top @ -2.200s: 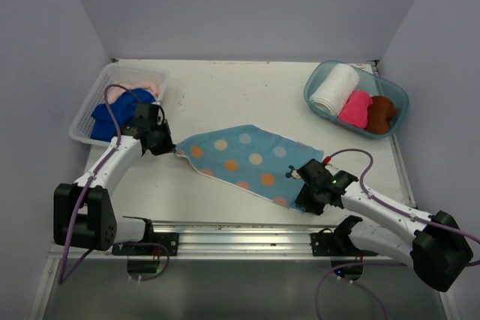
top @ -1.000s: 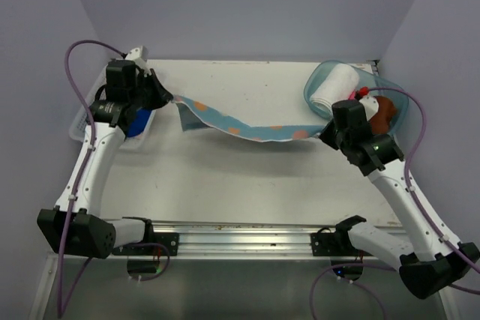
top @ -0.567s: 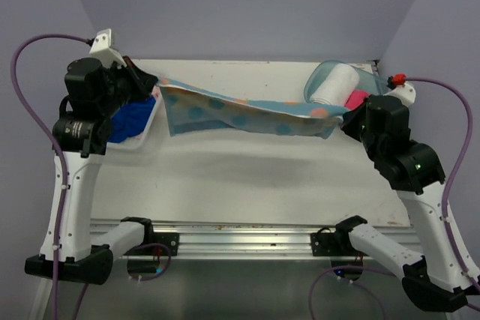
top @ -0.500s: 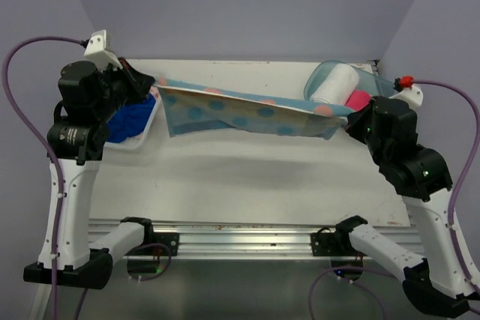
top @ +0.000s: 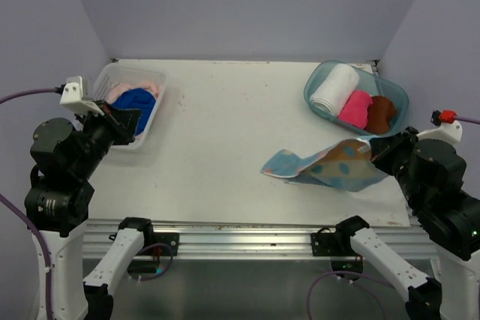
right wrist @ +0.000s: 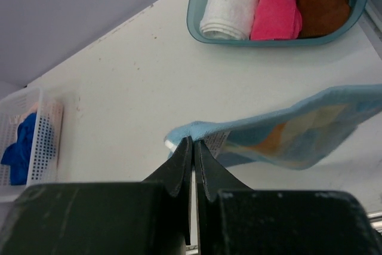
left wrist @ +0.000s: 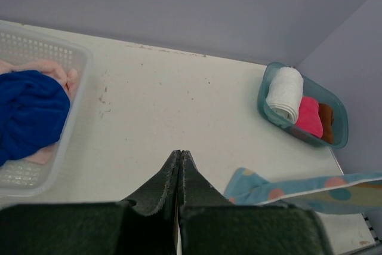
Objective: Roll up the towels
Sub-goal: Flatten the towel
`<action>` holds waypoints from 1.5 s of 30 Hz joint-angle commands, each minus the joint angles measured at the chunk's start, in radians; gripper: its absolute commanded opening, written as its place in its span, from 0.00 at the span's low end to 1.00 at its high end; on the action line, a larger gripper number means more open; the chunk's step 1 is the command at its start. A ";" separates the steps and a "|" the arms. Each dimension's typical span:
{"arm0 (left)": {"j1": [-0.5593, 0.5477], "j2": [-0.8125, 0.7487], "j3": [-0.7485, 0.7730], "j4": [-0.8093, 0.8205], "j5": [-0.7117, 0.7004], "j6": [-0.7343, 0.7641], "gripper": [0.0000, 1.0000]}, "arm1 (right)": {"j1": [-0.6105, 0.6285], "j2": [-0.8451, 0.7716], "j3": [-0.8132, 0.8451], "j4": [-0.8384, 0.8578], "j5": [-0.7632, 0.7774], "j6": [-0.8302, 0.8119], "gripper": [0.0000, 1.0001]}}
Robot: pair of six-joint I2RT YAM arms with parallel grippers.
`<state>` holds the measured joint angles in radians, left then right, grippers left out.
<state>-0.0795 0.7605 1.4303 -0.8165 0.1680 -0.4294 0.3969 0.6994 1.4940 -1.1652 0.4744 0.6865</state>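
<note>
The light blue towel with coloured dots (top: 322, 168) hangs from my right gripper (top: 375, 152), which is shut on one corner near its label (right wrist: 193, 141). The towel's free end trails left toward the table, also in the left wrist view (left wrist: 298, 186); in the right wrist view (right wrist: 298, 132) the towel runs right from the fingers. My left gripper (top: 135, 119) is shut and empty (left wrist: 179, 153), raised near the basket. The royal blue towel (top: 133, 103) and pale peach towel (top: 139, 80) lie in the basket. The white (top: 335, 89), hot pink (top: 355, 108) and brown (top: 380, 112) towels lie rolled in the tub.
The white lattice basket (top: 101, 84) stands at the back left, the clear teal tub (top: 399, 97) at the back right. A metal rail (top: 240, 234) runs along the near edge. Walls enclose the back and both sides.
My left gripper let go of the light blue towel and drew back toward the near left. The towel's left end dropped. My right gripper moved nearer, still holding its corner.
</note>
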 commanded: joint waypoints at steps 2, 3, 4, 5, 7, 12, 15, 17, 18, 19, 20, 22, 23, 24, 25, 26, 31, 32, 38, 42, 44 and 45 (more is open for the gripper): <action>0.000 -0.046 -0.079 -0.043 0.013 -0.014 0.00 | -0.004 -0.020 -0.043 -0.099 -0.046 0.031 0.00; 0.000 -0.046 -0.109 -0.036 0.034 -0.017 0.00 | -0.006 -0.023 -0.066 -0.099 -0.049 0.033 0.00; 0.000 -0.041 -0.141 -0.030 0.050 -0.023 0.00 | -0.004 -0.026 -0.087 -0.087 -0.051 0.033 0.00; 0.000 -0.033 -0.212 -0.015 0.071 -0.044 0.00 | -0.004 -0.032 -0.128 -0.076 -0.060 0.034 0.00; -0.002 -0.017 -0.356 0.076 0.189 -0.075 0.00 | -0.004 -0.029 -0.161 -0.056 -0.063 0.039 0.00; -0.086 0.063 -0.585 0.324 0.157 -0.239 0.00 | -0.004 -0.014 -0.181 -0.030 -0.062 0.044 0.00; -0.448 0.261 -0.533 0.384 -0.040 -0.270 0.00 | -0.004 -0.008 -0.189 -0.027 -0.057 0.048 0.00; -0.567 0.473 -0.421 0.404 -0.093 -0.258 0.00 | -0.004 -0.008 -0.201 -0.022 -0.053 0.057 0.00; -0.651 0.543 -0.372 0.399 -0.125 -0.247 0.00 | -0.006 -0.008 -0.207 -0.022 -0.053 0.070 0.00; -0.686 0.609 -0.269 0.393 -0.134 -0.237 0.00 | -0.004 -0.008 -0.210 -0.022 -0.053 0.071 0.00; -0.715 0.728 -0.221 0.396 -0.143 -0.211 0.01 | -0.004 -0.008 -0.213 -0.025 -0.049 0.073 0.00; -0.782 0.840 -0.069 0.386 -0.160 -0.190 0.12 | -0.004 -0.011 -0.222 -0.034 -0.045 0.079 0.00; -0.795 0.943 -0.020 0.384 -0.159 -0.171 0.15 | -0.004 -0.011 -0.224 -0.036 -0.039 0.079 0.00; -0.816 0.991 0.025 0.381 -0.156 -0.164 0.18 | -0.004 -0.011 -0.225 -0.039 -0.039 0.084 0.00; -0.827 1.040 0.117 0.379 -0.148 -0.155 0.23 | -0.004 -0.008 -0.227 -0.042 -0.037 0.085 0.00; -0.838 1.135 0.163 0.375 -0.144 -0.137 0.26 | -0.006 -0.006 -0.227 -0.044 -0.037 0.088 0.00; -0.888 1.379 0.476 0.314 -0.133 -0.105 0.45 | -0.004 -0.005 -0.230 -0.047 -0.034 0.094 0.00; -0.891 1.436 0.510 0.309 -0.133 -0.098 0.47 | -0.006 -0.003 -0.233 -0.047 -0.034 0.096 0.00; -0.907 1.618 0.720 0.295 -0.113 -0.075 0.69 | -0.006 -0.005 -0.258 -0.042 -0.040 0.105 0.00; -0.916 1.701 0.797 0.292 -0.133 -0.072 0.71 | -0.004 -0.001 -0.270 -0.030 -0.056 0.108 0.00; -0.918 1.737 0.821 0.306 -0.148 -0.068 0.70 | -0.004 0.000 -0.278 -0.019 -0.063 0.111 0.00; -0.918 1.747 0.843 0.310 -0.163 -0.065 0.69 | -0.004 0.003 -0.279 -0.017 -0.065 0.113 0.00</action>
<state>-0.9897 2.4729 2.2005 -0.5175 0.0425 -0.5282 0.3969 0.6884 1.2205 -1.2114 0.4225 0.7788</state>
